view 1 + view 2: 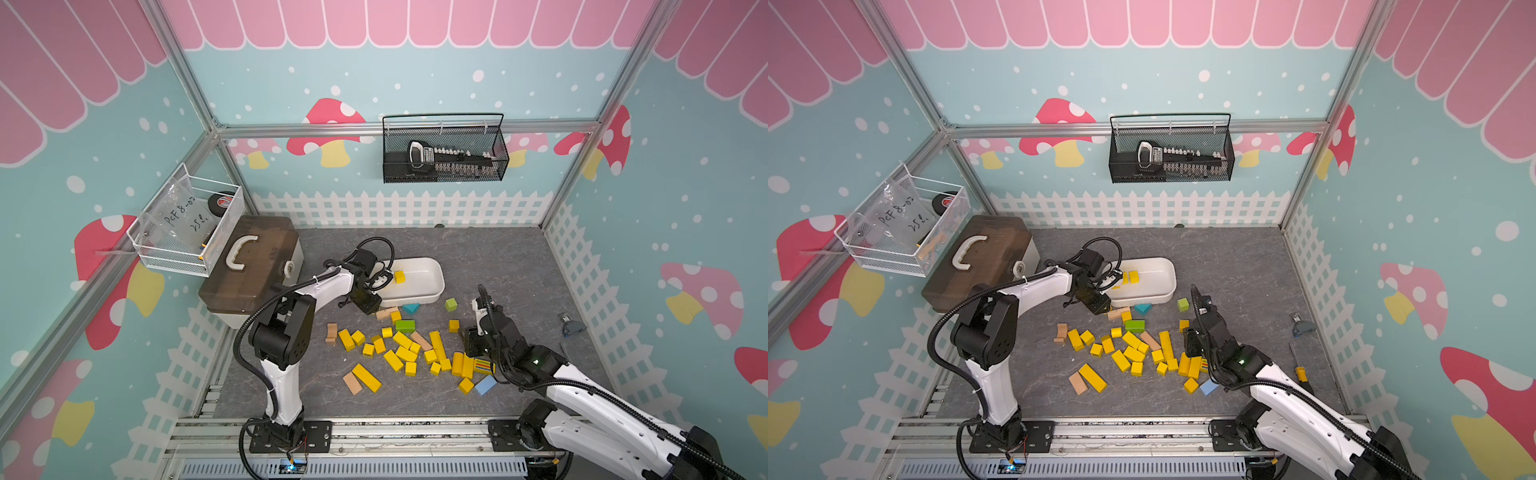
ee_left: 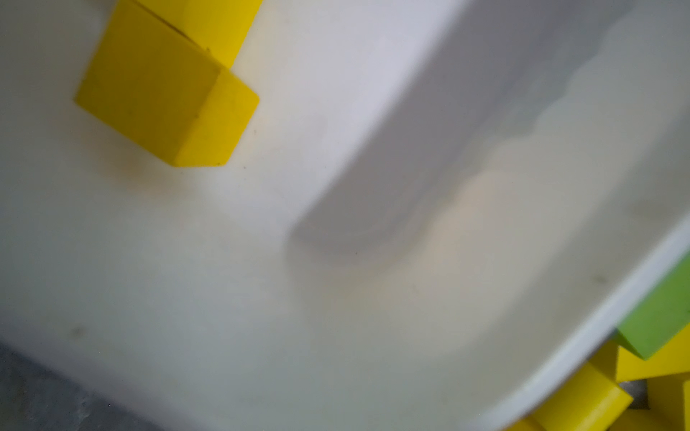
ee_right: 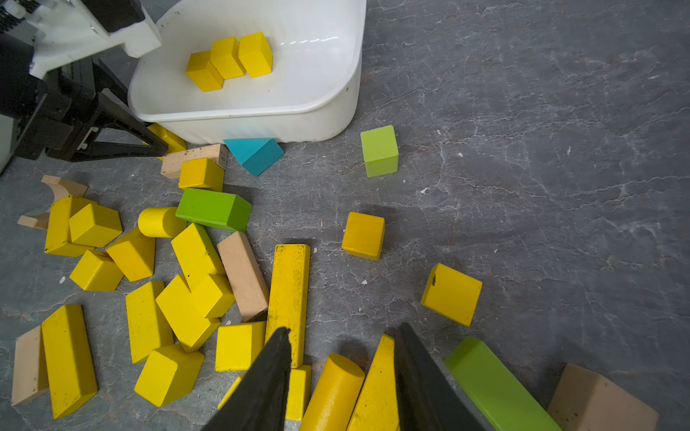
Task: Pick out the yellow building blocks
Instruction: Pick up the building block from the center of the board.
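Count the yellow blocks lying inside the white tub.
3. The yellow blocks sit close together in a row on the floor of the white tub. The left arm covers one corner, so another may be hidden.

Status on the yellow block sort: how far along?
Done: three yellow wooden blocks sit in the white plastic tub. In hand: nothing that I can see. The left gripper is beside the tub's near corner, and the right gripper hangs open over the scatter. Left: roughly two dozen loose yellow blocks on the grey table.
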Motion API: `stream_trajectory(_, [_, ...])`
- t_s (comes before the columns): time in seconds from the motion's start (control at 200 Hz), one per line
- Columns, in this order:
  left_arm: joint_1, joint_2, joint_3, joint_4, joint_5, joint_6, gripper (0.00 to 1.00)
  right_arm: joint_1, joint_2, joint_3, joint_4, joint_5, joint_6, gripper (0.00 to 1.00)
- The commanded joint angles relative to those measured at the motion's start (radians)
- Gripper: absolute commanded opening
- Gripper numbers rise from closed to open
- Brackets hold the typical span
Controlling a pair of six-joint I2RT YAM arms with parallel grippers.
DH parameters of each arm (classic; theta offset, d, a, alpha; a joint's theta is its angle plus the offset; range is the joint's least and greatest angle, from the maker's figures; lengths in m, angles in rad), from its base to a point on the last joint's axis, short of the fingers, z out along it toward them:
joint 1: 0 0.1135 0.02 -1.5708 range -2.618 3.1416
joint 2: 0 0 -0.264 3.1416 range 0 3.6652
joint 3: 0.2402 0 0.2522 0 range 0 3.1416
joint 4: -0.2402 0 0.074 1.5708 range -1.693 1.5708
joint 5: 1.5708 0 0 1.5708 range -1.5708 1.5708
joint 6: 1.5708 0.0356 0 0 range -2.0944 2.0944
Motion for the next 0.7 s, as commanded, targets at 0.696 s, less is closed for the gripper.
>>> stream_trajectory(0.696, [0.112,-0.222,0.099,-0.095,-0.090,-0.105,0.57,-0.020,-0.040,-0.034,0.013,-0.019,0.010,0.46])
